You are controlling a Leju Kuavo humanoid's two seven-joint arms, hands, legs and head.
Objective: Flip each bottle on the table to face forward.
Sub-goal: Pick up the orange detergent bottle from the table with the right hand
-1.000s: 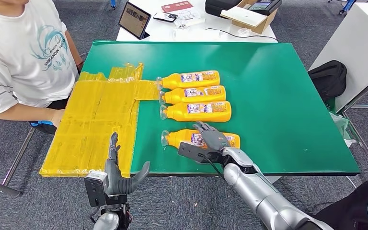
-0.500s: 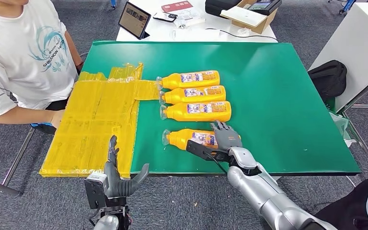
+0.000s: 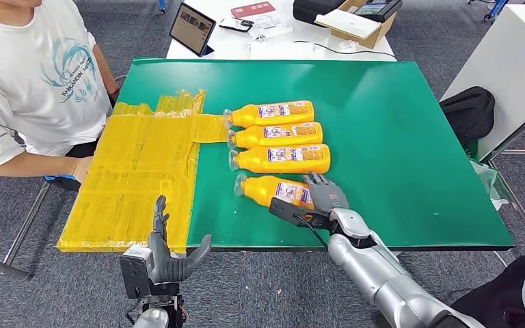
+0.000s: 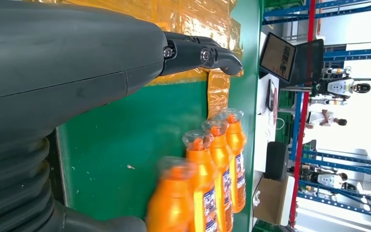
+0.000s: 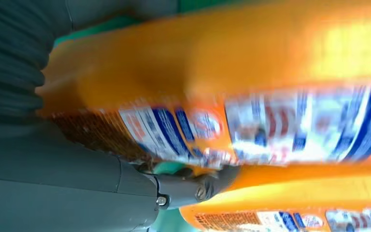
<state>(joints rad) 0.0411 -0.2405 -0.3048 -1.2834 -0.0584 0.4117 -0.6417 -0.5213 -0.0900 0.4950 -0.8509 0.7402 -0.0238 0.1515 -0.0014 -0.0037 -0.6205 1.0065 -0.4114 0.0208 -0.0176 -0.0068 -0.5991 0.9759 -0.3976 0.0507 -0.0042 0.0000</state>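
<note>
While tilted, nearest bottle (image 3: pixel 273 190) sits in right hand (image 3: pixel 325 198).

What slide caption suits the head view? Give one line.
Right hand grips the nearest orange bottle beside three aligned bottles on the green table.

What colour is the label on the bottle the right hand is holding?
White with blue and red print, on the orange bottle in the right hand; closest, though blurred, in the right wrist view.
</note>
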